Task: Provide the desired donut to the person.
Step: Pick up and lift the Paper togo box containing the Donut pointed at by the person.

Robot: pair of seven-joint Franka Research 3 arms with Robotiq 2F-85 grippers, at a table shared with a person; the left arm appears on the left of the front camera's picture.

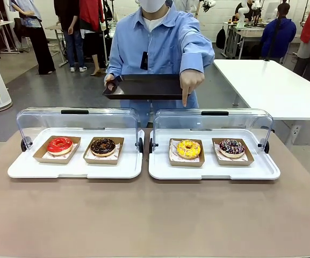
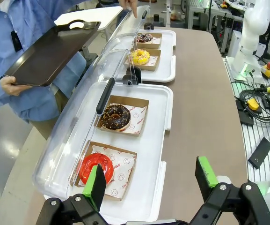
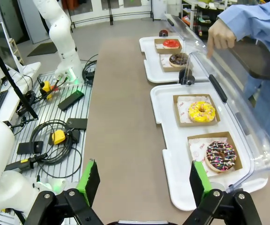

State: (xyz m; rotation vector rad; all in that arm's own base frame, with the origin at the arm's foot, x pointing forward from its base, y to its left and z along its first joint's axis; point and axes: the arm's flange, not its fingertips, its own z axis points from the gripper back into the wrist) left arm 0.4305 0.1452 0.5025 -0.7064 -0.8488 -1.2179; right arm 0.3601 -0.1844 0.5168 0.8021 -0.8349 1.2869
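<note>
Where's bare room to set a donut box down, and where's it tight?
The table in front of the left tray and right tray is bare. The black tray the person holds is bare too. Tight: the gap between the two trays, and behind them, where raised lids stand.

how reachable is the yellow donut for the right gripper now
Probably yes: the clear lid is swung back toward the person, nothing between the open right gripper and the yellow donut.
</note>
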